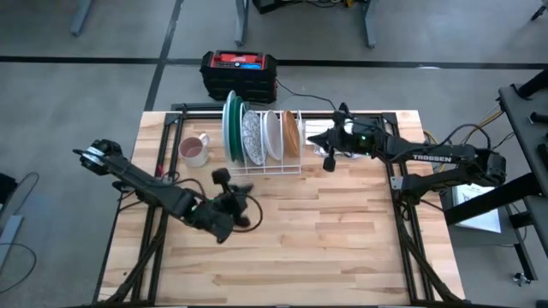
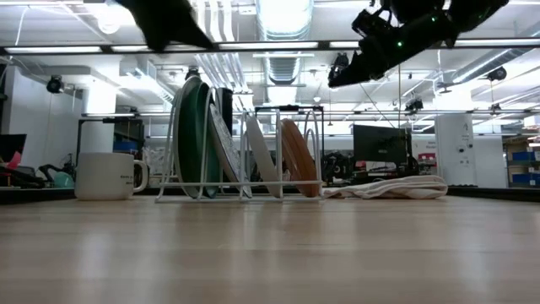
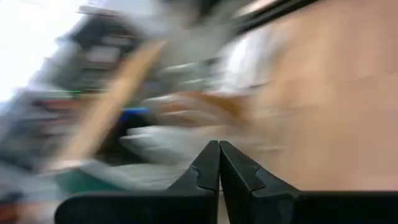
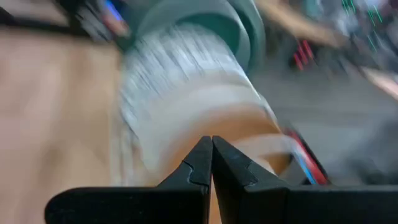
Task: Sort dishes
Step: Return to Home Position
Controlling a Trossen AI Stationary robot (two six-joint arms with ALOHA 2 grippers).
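Observation:
The dishes stand on edge in a white wire rack (image 1: pixel 265 162) at the far middle of the table. From left to right they are a pale mint plate, a large dark green one, a grey-speckled one (image 1: pixel 251 135), a white one (image 1: pixel 272 135) and a small brown one (image 1: pixel 291 133). My left gripper (image 1: pixel 222 177) hangs shut above the table just near of the rack, pointing toward it. My right gripper (image 1: pixel 318 145) is shut in the air right of the brown plate (image 4: pixel 205 124), above a white cloth. Neither gripper holds anything.
A pinkish mug (image 1: pixel 195 150) stands left of the rack. A folded white cloth (image 2: pixel 388 187) lies right of it. A red and black box (image 1: pixel 239 73) sits on the floor beyond the far edge. The near half of the table (image 1: pixel 325 248) is bare wood.

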